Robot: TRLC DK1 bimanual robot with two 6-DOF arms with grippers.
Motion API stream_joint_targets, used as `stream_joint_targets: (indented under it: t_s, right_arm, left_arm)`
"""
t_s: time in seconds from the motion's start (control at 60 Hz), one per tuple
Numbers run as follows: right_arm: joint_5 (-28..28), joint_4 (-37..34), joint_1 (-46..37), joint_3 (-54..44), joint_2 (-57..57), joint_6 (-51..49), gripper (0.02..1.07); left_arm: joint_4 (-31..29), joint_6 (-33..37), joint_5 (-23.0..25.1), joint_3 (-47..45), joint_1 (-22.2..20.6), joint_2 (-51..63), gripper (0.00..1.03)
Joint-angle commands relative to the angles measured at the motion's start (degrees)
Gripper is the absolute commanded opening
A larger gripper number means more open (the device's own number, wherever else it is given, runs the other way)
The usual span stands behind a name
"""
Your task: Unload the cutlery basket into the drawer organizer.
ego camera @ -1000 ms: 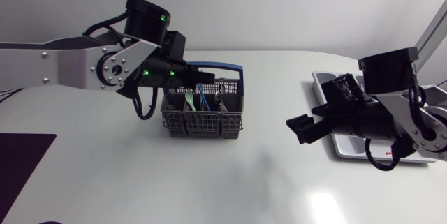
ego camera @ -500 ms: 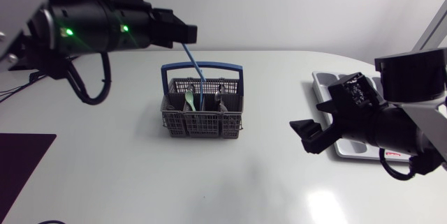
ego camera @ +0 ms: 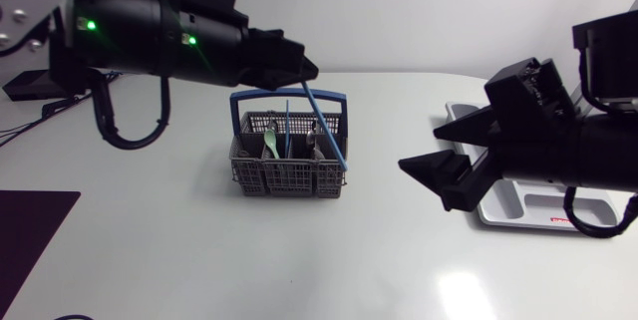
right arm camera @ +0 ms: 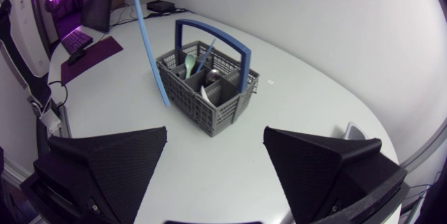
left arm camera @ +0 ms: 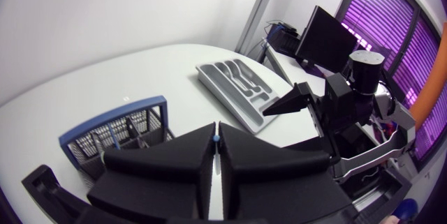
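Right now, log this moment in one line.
left gripper: shut on blue utensil, by basket | right gripper: open, near drawer organizer | basket: cutlery inside

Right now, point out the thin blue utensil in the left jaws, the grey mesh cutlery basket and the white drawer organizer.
thin blue utensil (ego camera: 325,128), head view, middle of its shaft.
grey mesh cutlery basket (ego camera: 287,176), head view, front wall.
white drawer organizer (ego camera: 508,210), head view, bare near end.

A dark purple mat (ego camera: 30,232) lies flat on the white table (ego camera: 299,260), at the near corner on my left side.
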Motion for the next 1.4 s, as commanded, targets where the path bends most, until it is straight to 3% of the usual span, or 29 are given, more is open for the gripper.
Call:
stream_joint_targets:
  t_s: [0.0, 0.25, 0.383, 0.75, 0.967, 1.0, 1.1, 1.183, 1.233, 1.283, 1.383]
  right_arm:
    - [-1.91, -0.12, 1.66, 1.45, 2.99, 0.52, 1.02]
    - [-3.31, 4.45, 8.34, 1.27, 9.84, -0.10, 0.95]
    - [-3.31, 6.92, 9.83, 1.36, 13.54, -0.54, 0.92]
    - [-3.31, 9.90, 10.36, 1.36, 14.77, -0.89, 0.25]
    - [-3.31, 9.82, 12.12, 0.83, 14.77, -1.24, 0.08]
    - [-3.31, 9.46, 12.47, 0.74, 14.77, -1.33, 0.08]
    - [-3.31, 9.02, 13.35, 0.21, 15.12, -1.42, 0.08]
    - [-3.31, 8.59, 13.79, -0.14, 15.56, -1.68, 0.08]
    - [-3.31, 8.15, 13.79, -0.49, 15.73, -1.77, 0.08]
    - [-3.31, 7.53, 13.79, -0.84, 15.64, -1.94, 0.08]
    - [-3.22, 6.65, 13.08, -1.72, 14.85, -2.03, 0.08]
  left_arm:
    - [-1.42, -2.34, 4.62, 3.28, 1.28, 4.03, 0.04]
    - [-4.58, -3.13, 11.38, 6.27, 1.45, 9.74, 0.04]
    - [-5.46, -3.22, 12.61, 6.89, 1.36, 10.71, 0.04]
    - [-6.25, -3.13, 12.88, 6.45, 1.45, 10.80, 0.04]
    - [-6.16, -3.13, 12.97, 6.18, 1.89, 10.80, 0.04]
    - [-6.16, -3.13, 12.97, 6.18, 2.07, 10.80, 0.08]
    - [-6.16, -3.13, 12.97, 6.80, 2.15, 10.80, 0.41]
    - [-5.99, -3.22, 12.97, 7.68, 2.51, 10.62, 0.55]
    - [-4.49, -3.92, 12.97, 8.21, 2.95, 10.01, 0.68]
    - [-1.50, -5.24, 12.97, 8.38, 3.82, 8.95, 0.74]
    - [2.80, -7.62, 12.97, 8.64, 7.16, 6.84, 0.75]
